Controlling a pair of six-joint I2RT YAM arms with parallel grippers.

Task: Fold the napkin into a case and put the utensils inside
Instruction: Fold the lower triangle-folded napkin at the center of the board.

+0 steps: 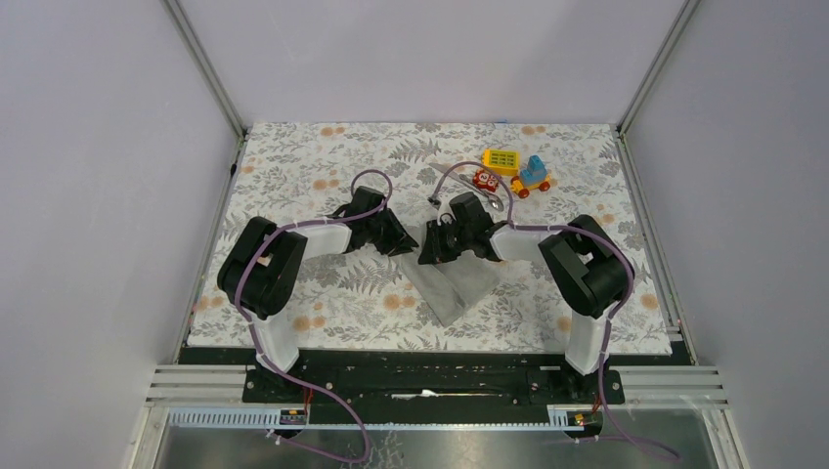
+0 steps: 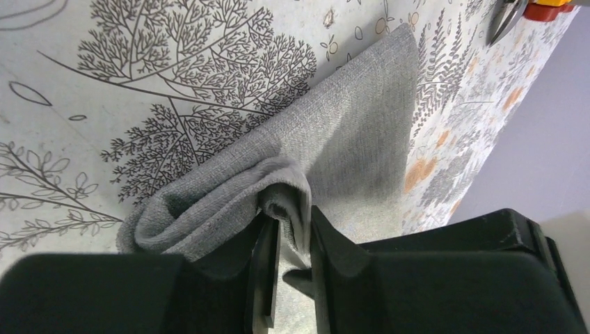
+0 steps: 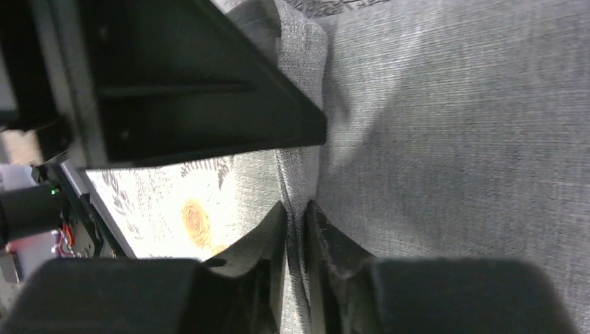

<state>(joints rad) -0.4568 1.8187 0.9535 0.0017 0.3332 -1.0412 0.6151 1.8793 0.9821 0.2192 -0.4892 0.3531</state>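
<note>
Grey napkin fold pinched between narrow left fingers; right fingers nearly closed, nipping napkin edge.

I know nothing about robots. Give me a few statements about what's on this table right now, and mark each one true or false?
1. The left gripper pinches a bunched fold of the grey napkin. True.
2. Both utensils are tucked inside the napkin. False: a silver utensil lies out on the tablecloth.
3. The toy blocks sit at the far side, beyond the napkin. True.
4. The tablecloth is plain white. False: it has a leaf and flower print.
5. The right gripper hangs wide open, clear of the cloth. False: its jaws are nearly together on the napkin's edge.
</note>
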